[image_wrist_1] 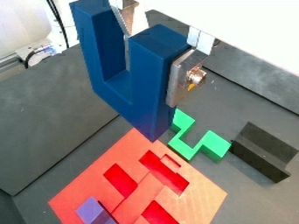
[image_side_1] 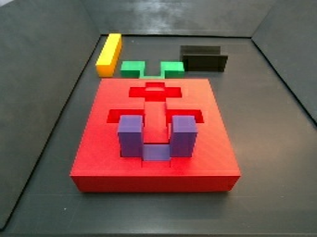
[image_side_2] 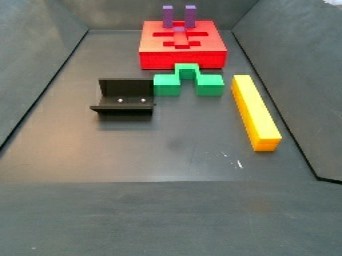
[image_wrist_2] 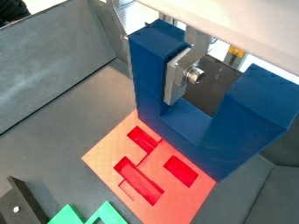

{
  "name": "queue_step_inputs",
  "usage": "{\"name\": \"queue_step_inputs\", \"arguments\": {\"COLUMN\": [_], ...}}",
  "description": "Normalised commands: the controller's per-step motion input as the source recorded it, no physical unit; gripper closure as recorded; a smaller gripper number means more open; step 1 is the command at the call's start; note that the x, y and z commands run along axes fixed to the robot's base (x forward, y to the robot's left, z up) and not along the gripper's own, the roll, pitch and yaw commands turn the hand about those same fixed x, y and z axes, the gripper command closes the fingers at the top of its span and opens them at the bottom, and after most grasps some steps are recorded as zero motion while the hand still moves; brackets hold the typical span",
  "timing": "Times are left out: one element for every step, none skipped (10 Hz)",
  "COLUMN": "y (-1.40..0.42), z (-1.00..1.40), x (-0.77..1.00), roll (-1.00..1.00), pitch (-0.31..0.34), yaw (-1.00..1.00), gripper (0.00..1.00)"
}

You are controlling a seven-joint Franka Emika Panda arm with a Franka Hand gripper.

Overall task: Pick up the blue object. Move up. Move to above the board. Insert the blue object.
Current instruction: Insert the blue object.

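My gripper (image_wrist_1: 155,61) is shut on one prong of the deep blue U-shaped object (image_wrist_1: 128,74), prongs pointing up. A silver finger plate (image_wrist_1: 181,80) presses the prong's outer face. The other finger (image_wrist_2: 179,74) sits in the gap of the blue object (image_wrist_2: 239,118). In both wrist views the red board (image_wrist_1: 122,153) (image_wrist_2: 111,144) lies on the floor below the held piece, its cut-out recesses showing. Neither side view shows the gripper or the blue object; the board (image_side_1: 99,157) (image_side_2: 154,45) shows there in full.
A lighter purple U-shaped block (image_side_1: 158,137) (image_side_2: 178,14) stands in the board. A green piece (image_side_1: 155,68) (image_side_2: 187,78) lies just off the board's edge, the dark fixture (image_side_1: 205,58) (image_side_2: 123,97) and a yellow bar (image_side_1: 110,54) (image_side_2: 254,110) beside it. Grey walls surround the floor.
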Motion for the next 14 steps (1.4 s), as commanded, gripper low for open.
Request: {"name": "queue_step_inputs", "arguments": {"y": [-0.06,-0.01,0.00,0.00,0.01,0.01,0.00,0.01,0.01,0.09,0.14,0.08,0.07,0.03], "z": [-0.37,-0.77,-0.81,-0.71,-0.59,-0.69,-0.65,-0.56,-0.59,-0.59,-0.49,-0.56,-0.56,-0.54], "x": [0.00,0.14,0.46,0.49,0.38,0.49,0.19,0.05,0.40,0.39,0.05,0.43,0.43,0.00], "roll": [0.14,0.20,0.17,0.20,0.20,0.15,0.02,-0.03,0.00,0.14,0.19,0.18,0.23,0.23], "pitch": [-0.054,-0.114,-0.077,-0.050,-0.043,-0.030,-0.087,-0.124,-0.141,-0.044,-0.046,-0.076,-0.009,-0.026], "yaw": [0.00,0.01,0.00,0.00,0.00,0.00,0.00,0.00,-0.01,0.00,0.10,0.00,0.00,0.01], "gripper": [1.00,1.00,1.00,1.00,1.00,1.00,1.00,1.00,1.00,1.00,1.00,1.00,1.00,1.00]}}
